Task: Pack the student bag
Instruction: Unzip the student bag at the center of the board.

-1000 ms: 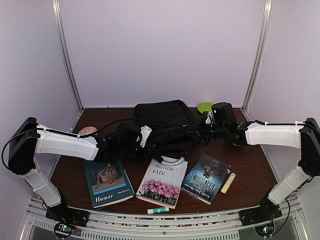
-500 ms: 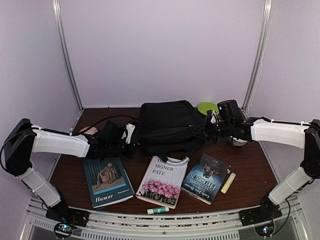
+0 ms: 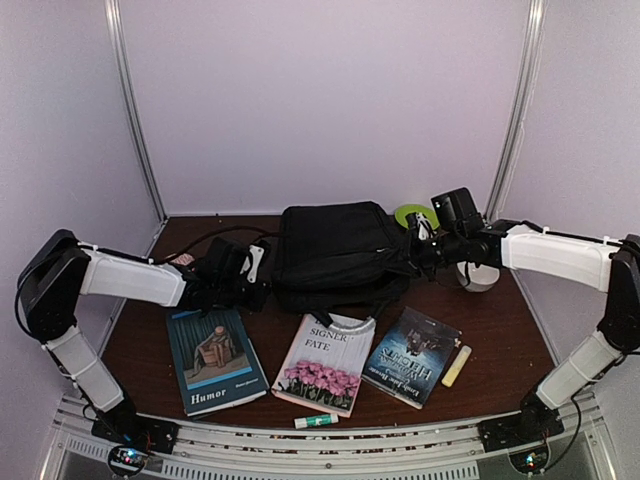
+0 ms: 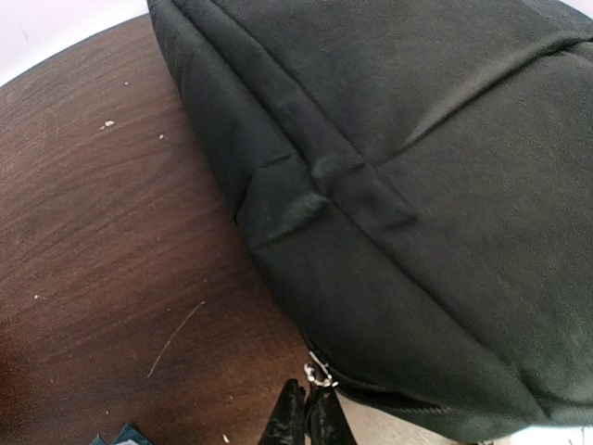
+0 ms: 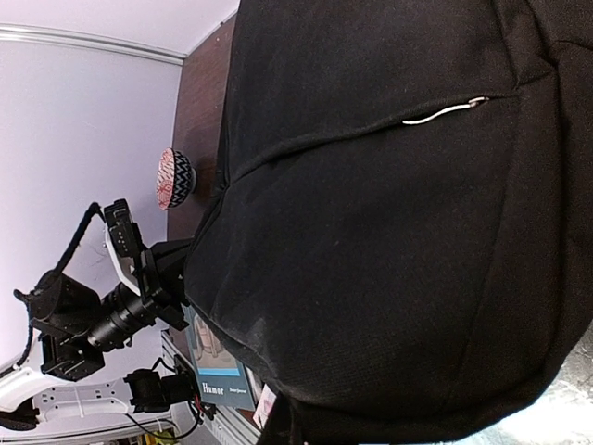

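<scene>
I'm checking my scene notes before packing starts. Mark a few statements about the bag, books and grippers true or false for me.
1. Three books lie on the table in front of the student bag. True: the Humor book, the flowered book and the dark book.
2. One book lies on top of the bag. False: all three are on the table.
3. The left gripper is wide open. False: it is shut, beside the zipper pull.
4. A green thing lies behind the bag on the right arm's side. True.
5. The glue stick is by the back wall. False: it lies at the near edge.
</scene>
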`<state>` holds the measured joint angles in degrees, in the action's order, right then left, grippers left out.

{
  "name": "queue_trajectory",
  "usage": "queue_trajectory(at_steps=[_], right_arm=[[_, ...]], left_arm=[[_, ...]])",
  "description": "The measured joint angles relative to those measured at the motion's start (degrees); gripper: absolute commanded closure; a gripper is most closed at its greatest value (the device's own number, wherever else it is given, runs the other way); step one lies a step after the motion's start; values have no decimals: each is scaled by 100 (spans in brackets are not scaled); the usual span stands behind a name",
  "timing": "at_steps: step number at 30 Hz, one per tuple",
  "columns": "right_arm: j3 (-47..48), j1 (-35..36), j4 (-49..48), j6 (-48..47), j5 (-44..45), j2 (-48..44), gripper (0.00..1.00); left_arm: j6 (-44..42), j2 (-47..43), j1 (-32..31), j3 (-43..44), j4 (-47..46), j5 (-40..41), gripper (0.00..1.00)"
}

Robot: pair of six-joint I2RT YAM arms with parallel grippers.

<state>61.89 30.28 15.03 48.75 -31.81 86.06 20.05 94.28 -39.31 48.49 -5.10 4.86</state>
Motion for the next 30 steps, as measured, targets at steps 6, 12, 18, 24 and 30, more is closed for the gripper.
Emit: queue_trajectory(at_steps=[6,12,18,24,30], right_arm=[[9,-22,177,-210,-105,52,100],[9,-33,249,-295,-153,52,100],[11,-44,256,-286,-160,52,100],[11,-44,192,-181,-162,55,100],[9,-44,-83,76,-271,85,100]], left_arm=[[-4,302,109,262,2,-24,99],[-157,262,160,369,79,-68,49],[-210,-697,166,166,339,-57,3],[-592,-1707,-483,116,667,184,2],[-1320,-1132,-1274,960,1064,127,2]])
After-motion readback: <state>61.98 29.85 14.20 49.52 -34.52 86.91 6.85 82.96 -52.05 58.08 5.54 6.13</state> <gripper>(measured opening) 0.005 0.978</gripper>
